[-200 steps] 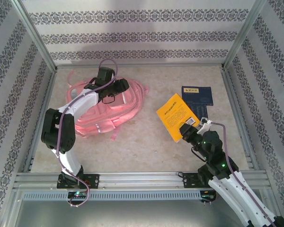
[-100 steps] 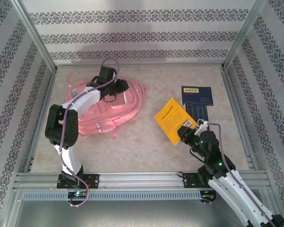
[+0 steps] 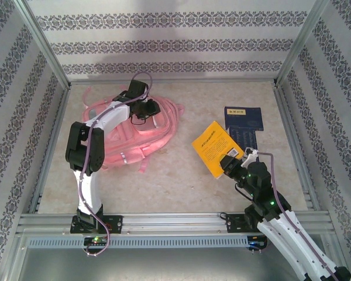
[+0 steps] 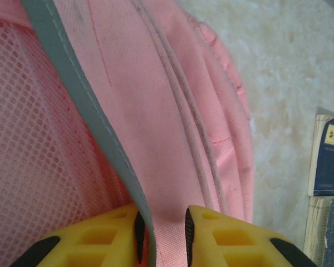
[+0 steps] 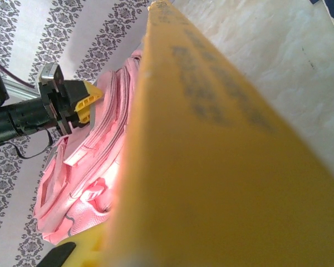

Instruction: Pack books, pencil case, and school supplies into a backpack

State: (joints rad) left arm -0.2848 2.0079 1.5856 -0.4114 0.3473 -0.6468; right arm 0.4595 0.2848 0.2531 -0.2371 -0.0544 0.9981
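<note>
Now the left gripper has drawn its jaws in from a wide spread to a narrow pinch. In the left wrist view its yellow fingers sit either side of the grey-edged seam of the backpack, with pink fabric caught between them. The left arm has also come down a little over the bag's far end. I judge this to be a grip on the rim of the opening, meant to pull the bag open or hold it steady. Whether the zip is already undone I cannot tell.

The right gripper has not changed its hold. It stays clamped on the near corner of the yellow book, which is tilted up off the table. The book is still beside the navy books lying flat at the far right, and is well apart from the backpack.

So the bag is held on one side and the first book is in hand on the other. The next move is probably to carry the book across once the mouth gapes. The thin fabric may slip from that pinch.
</note>
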